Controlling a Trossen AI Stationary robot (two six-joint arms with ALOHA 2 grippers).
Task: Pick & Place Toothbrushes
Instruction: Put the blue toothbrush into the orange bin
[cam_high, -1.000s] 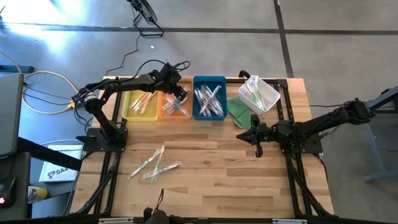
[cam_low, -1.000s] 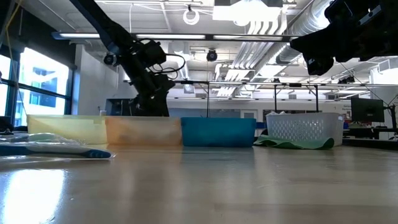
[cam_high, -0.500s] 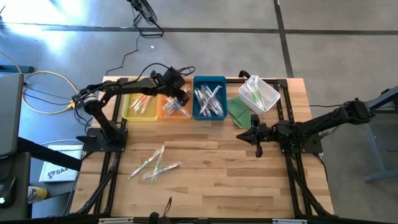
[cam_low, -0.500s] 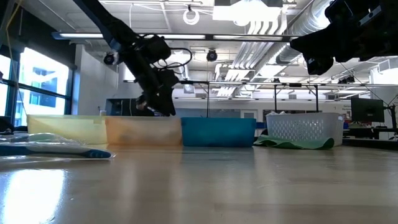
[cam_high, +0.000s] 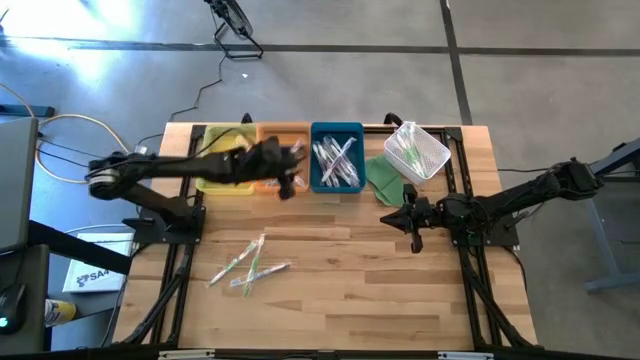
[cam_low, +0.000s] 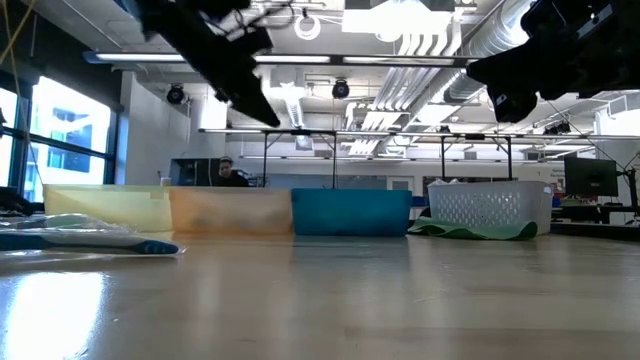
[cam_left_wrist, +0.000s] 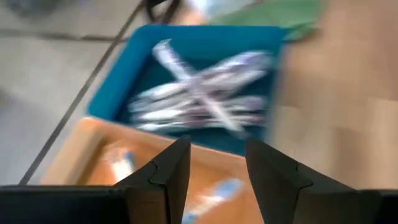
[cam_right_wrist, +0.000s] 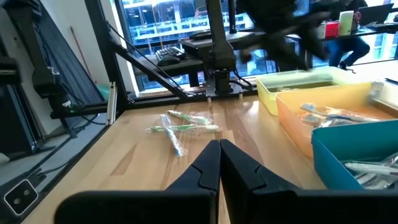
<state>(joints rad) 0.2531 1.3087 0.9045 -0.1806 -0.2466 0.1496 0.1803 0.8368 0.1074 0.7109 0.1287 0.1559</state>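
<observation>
Several wrapped toothbrushes (cam_high: 248, 264) lie loose on the table's near left; the right wrist view shows them too (cam_right_wrist: 180, 128). More lie in the blue tray (cam_high: 336, 161), in the orange tray (cam_left_wrist: 219, 191) and in the white mesh basket (cam_high: 406, 148). My left gripper (cam_high: 288, 183) hovers open and empty above the near edge of the orange tray, close to the blue tray (cam_left_wrist: 199, 99); it is high in the low view (cam_low: 240, 80). My right gripper (cam_high: 412, 228) waits shut (cam_right_wrist: 219, 144) above the table's right middle.
The yellow tray (cam_high: 222, 129), orange tray (cam_high: 285, 127) and blue tray (cam_high: 337, 126) stand in a row along the far edge. A green cloth (cam_high: 385, 178) lies beside the basket (cam_high: 432, 160). Bare wood spans the near right of the table (cam_high: 400, 300).
My left gripper has risen out of the orange tray, well above the tray rims, and drawn a little toward the table's near edge, the arm stretching flatter across the yellow tray. The right arm has kept still.
</observation>
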